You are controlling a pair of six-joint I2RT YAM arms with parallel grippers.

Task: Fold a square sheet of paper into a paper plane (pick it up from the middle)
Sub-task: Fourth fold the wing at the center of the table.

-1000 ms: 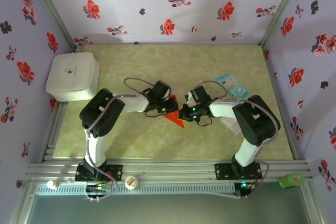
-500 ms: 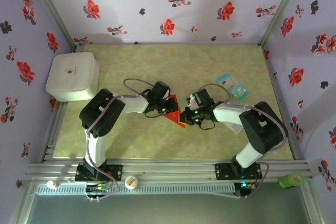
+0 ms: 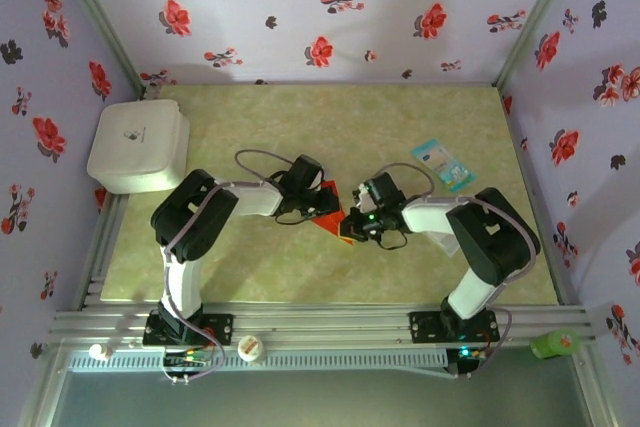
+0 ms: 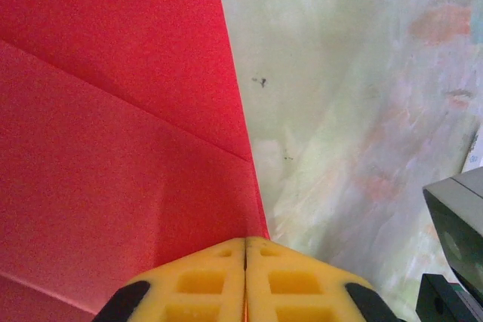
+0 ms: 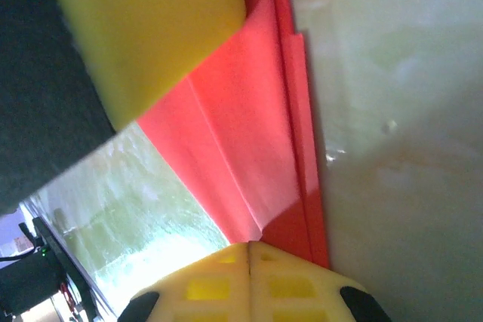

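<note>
Pinching the folded red paper (image 3: 330,215) mid-table, left gripper (image 4: 245,245) clamped shut on it from the left, right gripper (image 5: 249,246) clamped from the right, blue-white packet (image 3: 441,164) lying far right.

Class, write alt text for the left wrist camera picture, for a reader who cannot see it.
The left pincer, yellow-padded, is shut on the edge of a creased red paper that spreads across the left side of the picture. Beside the paper lies a pale green marbled table.

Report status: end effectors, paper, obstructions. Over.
Left end effector shut on folded bright red paper sheet. Right end effector shut on it too. Light-blue-and-white packet lies apart.
</note>
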